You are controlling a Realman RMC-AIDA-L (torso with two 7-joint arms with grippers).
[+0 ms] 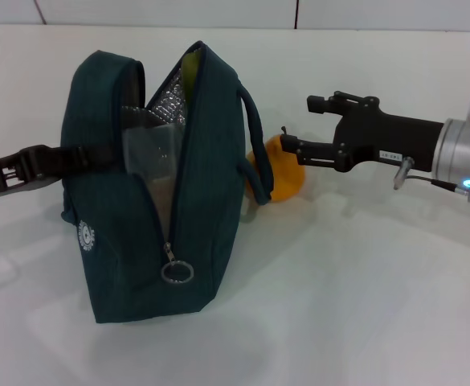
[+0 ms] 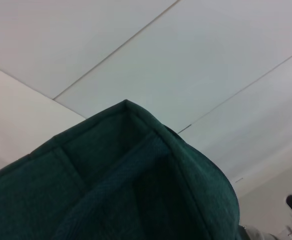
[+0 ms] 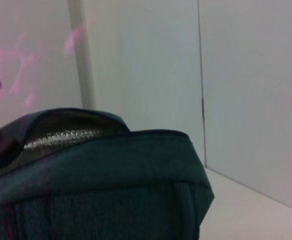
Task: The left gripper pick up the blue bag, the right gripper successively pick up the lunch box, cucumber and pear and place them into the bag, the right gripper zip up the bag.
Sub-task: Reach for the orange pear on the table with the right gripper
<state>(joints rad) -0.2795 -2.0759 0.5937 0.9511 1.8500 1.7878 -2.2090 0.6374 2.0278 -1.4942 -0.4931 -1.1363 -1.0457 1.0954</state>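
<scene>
Left gripper (image 1: 78,158) clamped on blue bag (image 1: 154,241) handle. My right gripper (image 1: 291,149) spread beside pear (image 1: 281,173): firm, smooth, rolls; grip across belly.

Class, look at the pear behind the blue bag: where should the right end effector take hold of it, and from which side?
Probably across the pear's wide body, coming from the robot's right, where the right end effector already is. The blue bag and its handle cover the pear's other side, and the rounded body looks like a surer grip than the thin stem on top.
</scene>
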